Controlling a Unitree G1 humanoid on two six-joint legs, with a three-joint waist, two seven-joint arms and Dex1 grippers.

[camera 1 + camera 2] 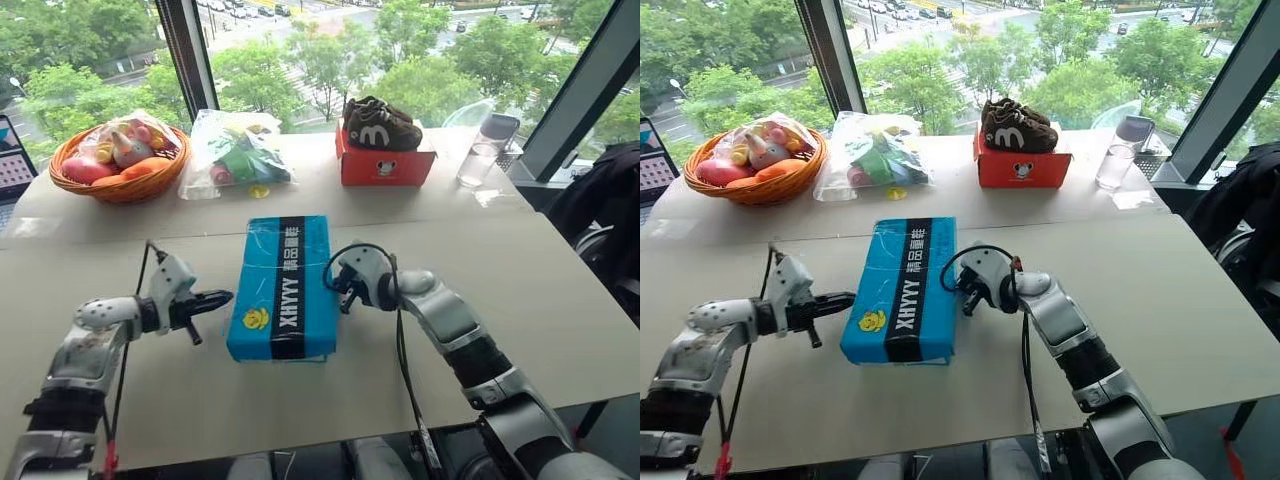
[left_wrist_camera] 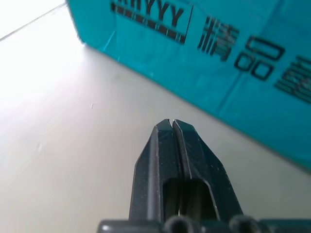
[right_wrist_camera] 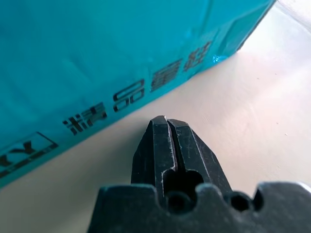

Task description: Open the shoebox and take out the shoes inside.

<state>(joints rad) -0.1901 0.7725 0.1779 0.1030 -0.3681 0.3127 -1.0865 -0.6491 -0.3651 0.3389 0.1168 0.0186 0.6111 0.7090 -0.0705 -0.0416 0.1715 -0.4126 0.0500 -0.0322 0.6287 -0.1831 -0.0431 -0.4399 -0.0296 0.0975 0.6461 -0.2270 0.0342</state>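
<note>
Between my two arms on the table [image 1: 560, 300] sits the shoebox [image 1: 282, 285], lid down, nothing started. Left gripper [image 1: 218, 298] and right gripper [image 1: 343, 297] flank it, fingers pressed together, empty. Opening and unpacking both remain.

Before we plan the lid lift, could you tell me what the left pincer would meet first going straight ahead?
Most likely the shoebox: the shut left pincer points at its long side.
</note>
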